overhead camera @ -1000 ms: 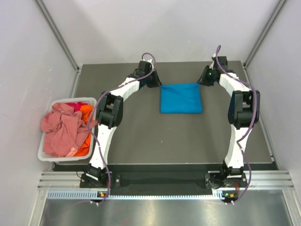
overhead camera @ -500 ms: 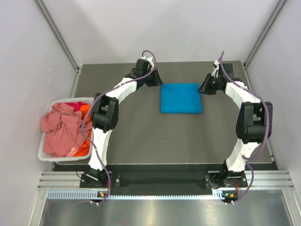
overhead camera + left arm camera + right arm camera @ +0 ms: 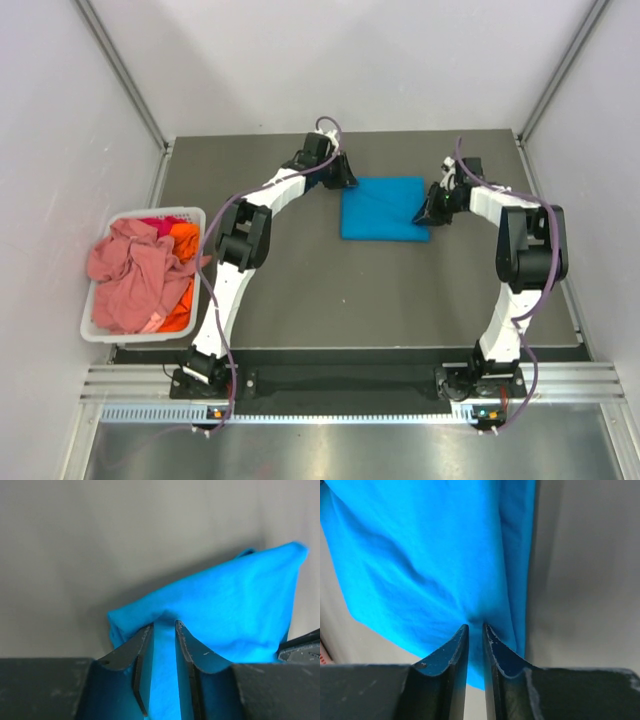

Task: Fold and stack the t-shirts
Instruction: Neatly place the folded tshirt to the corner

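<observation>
Plainly, the left end effector (image 3: 162,630) is pinched nearly closed, the bright cloth lying beneath its empty fingers. The right end effector (image 3: 475,627) is closed to a sliver, and the cloth puckers at its tips, but it grips nothing either. Neither holds the turquoise t-shirt (image 3: 382,210), folded to a rough square and lying toward 12 o'clock on the tabletop (image 3: 350,290). The left is at the square's 10 o'clock corner, the right near its 4 o'clock corner.

Out at 9 o'clock, the white basket (image 3: 100,330) holds the unfolded pink t-shirt (image 3: 130,275) and orange t-shirt (image 3: 180,240).

The risk lies in how many layers each pinch would hold, which I cannot tell. If only the top layer is caught, lifting would likely peel the fold open. Uneven pulling on opposite corners could skew the square.
</observation>
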Available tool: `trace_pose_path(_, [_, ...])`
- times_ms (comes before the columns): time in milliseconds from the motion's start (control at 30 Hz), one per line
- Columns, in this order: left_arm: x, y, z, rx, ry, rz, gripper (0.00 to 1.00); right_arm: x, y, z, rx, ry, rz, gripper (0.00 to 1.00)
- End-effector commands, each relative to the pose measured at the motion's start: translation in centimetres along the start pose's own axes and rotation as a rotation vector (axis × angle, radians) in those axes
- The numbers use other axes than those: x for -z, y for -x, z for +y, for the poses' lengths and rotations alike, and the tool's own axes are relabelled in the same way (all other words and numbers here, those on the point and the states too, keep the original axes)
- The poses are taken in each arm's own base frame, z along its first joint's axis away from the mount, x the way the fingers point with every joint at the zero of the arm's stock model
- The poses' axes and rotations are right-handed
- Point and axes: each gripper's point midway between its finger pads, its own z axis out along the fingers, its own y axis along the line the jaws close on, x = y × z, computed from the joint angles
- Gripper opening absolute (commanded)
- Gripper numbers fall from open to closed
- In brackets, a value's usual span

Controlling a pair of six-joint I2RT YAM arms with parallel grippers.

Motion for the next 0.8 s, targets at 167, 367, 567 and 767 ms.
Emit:
trace_pose_path(167, [1.4,4.9,-2.6,-0.056,-0.055,-0.128,0.30,2.7,8.3,5.1,0.153,0.118,-0.184,0.19])
trace_pose_path(367, [0.4,4.1,-1.4,-0.063,-0.042,-0.118,0.31,0.1,11.9,5.4,0.158,0.152,-0.189,0.19])
trace_pose_path(567, [0.0,4.9,0.2,-0.057,-0.008,-0.152,0.31,-2.4,16.7,1.6,0.111,0.122,-0.234,0.20])
trace_pose_path(767, [1.8,8.0,0.5,-0.047,0.006,-0.204,0.33,-1.4,21.2,-1.4,0.040,0.151,-0.302,0.22])
